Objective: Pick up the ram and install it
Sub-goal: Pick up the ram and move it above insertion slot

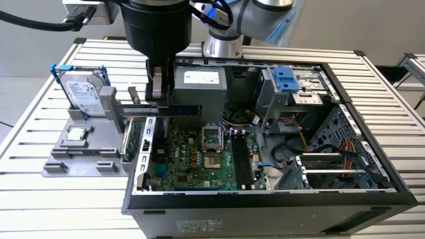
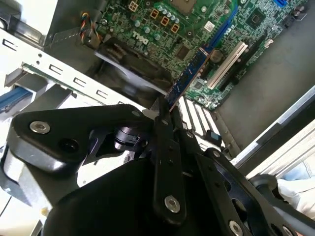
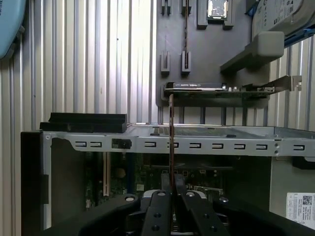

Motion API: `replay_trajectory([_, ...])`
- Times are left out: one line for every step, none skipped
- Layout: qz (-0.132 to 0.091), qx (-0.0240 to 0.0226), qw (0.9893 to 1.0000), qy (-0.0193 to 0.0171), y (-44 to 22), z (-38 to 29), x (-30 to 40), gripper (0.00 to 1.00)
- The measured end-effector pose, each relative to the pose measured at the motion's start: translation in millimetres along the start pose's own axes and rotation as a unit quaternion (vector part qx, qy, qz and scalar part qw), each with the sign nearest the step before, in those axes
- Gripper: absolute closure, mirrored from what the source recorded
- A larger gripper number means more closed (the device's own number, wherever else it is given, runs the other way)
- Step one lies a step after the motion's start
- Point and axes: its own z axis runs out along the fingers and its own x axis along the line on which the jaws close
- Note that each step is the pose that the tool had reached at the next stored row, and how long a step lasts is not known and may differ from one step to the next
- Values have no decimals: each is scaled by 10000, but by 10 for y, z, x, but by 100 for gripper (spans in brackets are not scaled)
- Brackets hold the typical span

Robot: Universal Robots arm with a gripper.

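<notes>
My gripper (image 1: 159, 102) is shut on the ram (image 1: 174, 110), a long thin dark stick held level. In the exterior view it hangs over the open computer case's wall (image 1: 143, 149), on the exterior view's left, partly above the motherboard (image 1: 192, 159). The long memory slots (image 1: 242, 159) lie further to the exterior view's right. In the second wrist view the ram (image 2: 189, 76) juts out from between the black fingers (image 2: 165, 132) toward the board. In the first wrist view the ram (image 3: 171, 137) appears edge-on, clamped between the fingers (image 3: 158, 206).
A grey parts holder (image 1: 79, 159) on the slatted table carries a hard drive (image 1: 85, 94), a square processor chip (image 1: 78, 133) and a green expansion card (image 1: 136, 137). Inside the case stand a power supply (image 1: 199, 82), a drive cage (image 1: 295, 84) and cables (image 1: 312, 144).
</notes>
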Motion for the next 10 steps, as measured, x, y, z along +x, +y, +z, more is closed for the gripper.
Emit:
replay_trajectory([0, 0, 10000, 0, -11, 0, 0, 100])
replay_trajectory([0, 0, 10000, 0, -24, -1, 0, 100])
replay_trajectory([0, 0, 10000, 0, -35, -1, 0, 100])
replay_trajectory([0, 0, 10000, 0, -49, -1, 0, 100])
replay_trajectory([0, 0, 10000, 0, -64, -2, 0, 100])
replay_trajectory([0, 0, 10000, 0, -76, -3, 0, 100])
replay_trajectory([0, 0, 10000, 0, -88, -3, 0, 100])
replay_trajectory([0, 0, 10000, 0, -101, -3, 0, 100])
replay_trajectory([0, 0, 10000, 0, -113, -3, 0, 100])
replay_trajectory([0, 0, 10000, 0, -126, -4, 1, 100])
